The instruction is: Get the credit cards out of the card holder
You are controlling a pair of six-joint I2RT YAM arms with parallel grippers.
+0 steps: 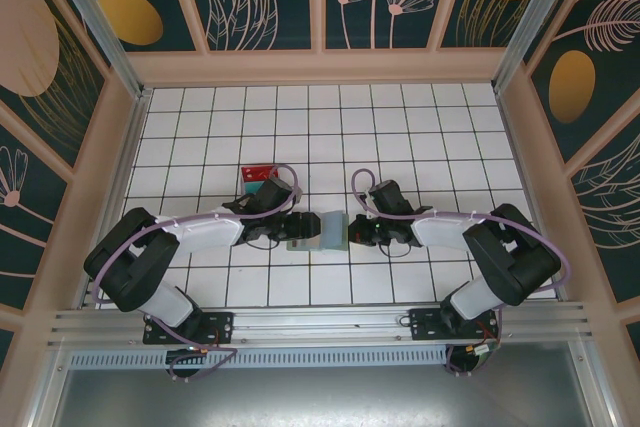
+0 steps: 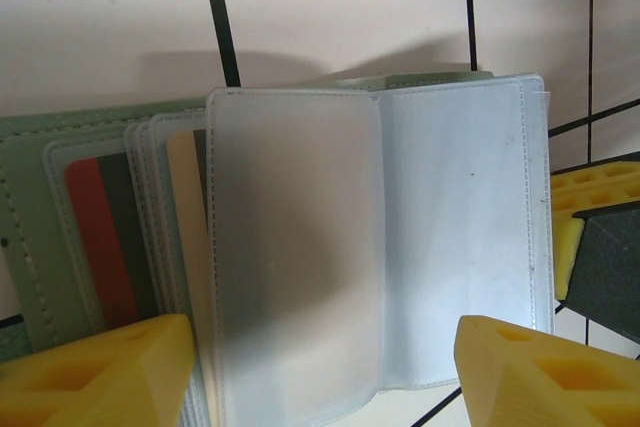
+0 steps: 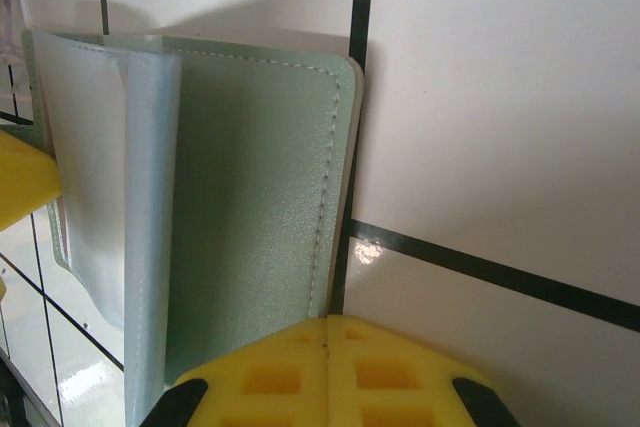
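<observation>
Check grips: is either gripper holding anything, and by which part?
Left gripper open over the clear sleeves of the card holder, holding nothing. Right gripper shut at one edge of its green cover; pinching or just pressing cannot be told.

Right wrist view. Card holder lies on the white-tiled table. Its grey-green cover faces up, with pale stitching along the top and right edges. The right edge runs along a dark grout line. Frosted clear sleeves stand up from its left part, edges towards the camera; contents cannot be made out. Right pincer at bottom centre: the two yellow pads meet at a seam with no gap, their tip overlapping the cover's near edge. A yellow padded piece sits at the left border, against the sleeves.
</observation>
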